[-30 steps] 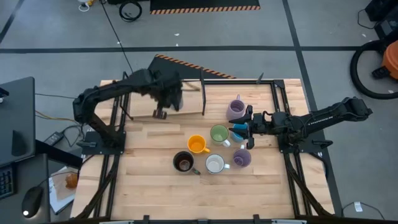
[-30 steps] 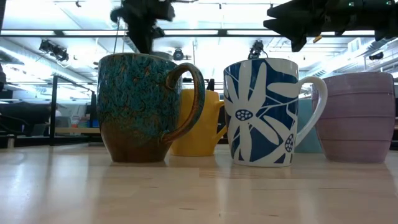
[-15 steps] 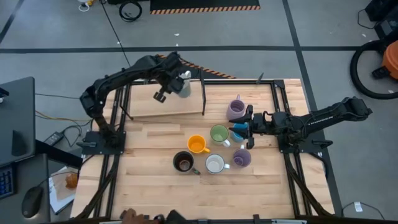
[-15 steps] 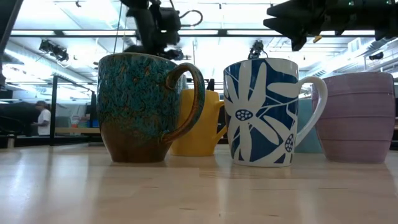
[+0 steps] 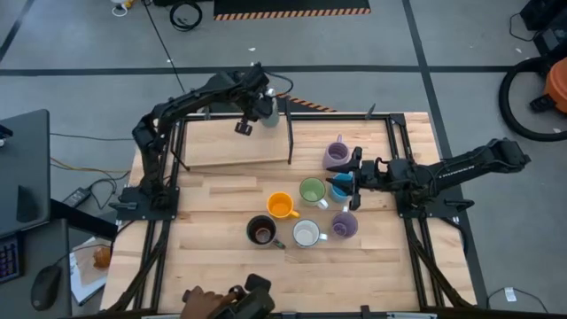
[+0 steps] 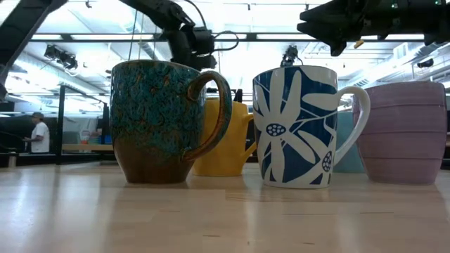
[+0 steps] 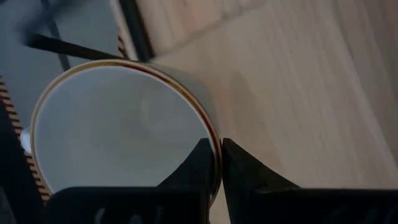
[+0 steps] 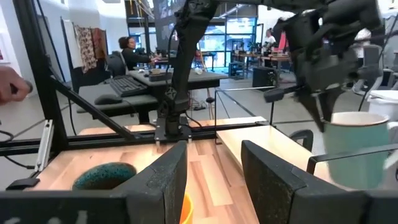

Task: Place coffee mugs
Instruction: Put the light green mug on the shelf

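My left gripper (image 5: 247, 118) is shut on a pale teal mug (image 5: 263, 106) over the far end of the raised wooden board (image 5: 232, 146). The mug also shows in the right wrist view (image 8: 357, 149). My right gripper (image 5: 351, 181) is open and empty, hovering over the blue mug (image 5: 339, 188). Standing on their bases mid-table are a lavender mug (image 5: 335, 156), a green mug (image 5: 312, 191), an orange mug (image 5: 281, 206), a dark brown mug (image 5: 260, 231), a white mug (image 5: 306, 233) and a second lavender mug (image 5: 345, 225). My left gripper pinches the pale teal mug's wall at the rim (image 7: 215, 138), one finger inside the mug and one outside. The fingers come from above, pointing down. The mug hangs upright below them, mouth up, and looks lifted clear of the board.
A thin metal rail (image 5: 290, 138) stands at the board's right edge. A person's hand (image 5: 202, 301) with a dark object shows at the table's near edge. Bare wood lies left of the mug cluster and along the near side.
My left gripper has carried the pale teal mug toward the table's far edge and slightly right, over the board. A person's hand has come into view at the near edge.
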Controlling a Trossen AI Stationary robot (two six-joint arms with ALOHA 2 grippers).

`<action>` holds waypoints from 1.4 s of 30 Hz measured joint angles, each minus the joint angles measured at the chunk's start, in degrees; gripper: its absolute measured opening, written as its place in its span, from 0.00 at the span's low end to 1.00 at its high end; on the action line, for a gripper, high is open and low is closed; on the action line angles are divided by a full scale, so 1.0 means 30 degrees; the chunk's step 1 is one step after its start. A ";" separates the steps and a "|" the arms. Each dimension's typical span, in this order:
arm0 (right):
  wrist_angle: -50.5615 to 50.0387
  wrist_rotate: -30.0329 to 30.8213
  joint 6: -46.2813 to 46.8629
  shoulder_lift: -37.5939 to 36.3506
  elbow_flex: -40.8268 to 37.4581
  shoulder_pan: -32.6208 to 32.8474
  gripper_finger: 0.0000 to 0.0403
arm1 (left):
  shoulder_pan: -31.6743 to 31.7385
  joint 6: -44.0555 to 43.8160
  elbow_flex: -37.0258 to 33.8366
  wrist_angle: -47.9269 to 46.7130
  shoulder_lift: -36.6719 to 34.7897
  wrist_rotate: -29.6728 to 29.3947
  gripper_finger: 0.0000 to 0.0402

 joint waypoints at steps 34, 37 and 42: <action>-0.0552 -0.0968 -0.0474 0.0007 0.0000 -0.0469 0.39 | 0.1547 -0.7147 0.4564 -0.9093 0.1346 0.0850 0.06; -0.0579 -0.0967 -0.0618 0.0007 0.0000 -0.0469 0.39 | 0.1489 -0.7009 0.4564 -0.8082 0.1223 0.0781 0.06; -0.0579 -0.0968 -0.0632 0.0007 0.0000 -0.0469 0.39 | 0.0951 -0.5614 0.4564 -0.6471 0.1274 0.0715 0.06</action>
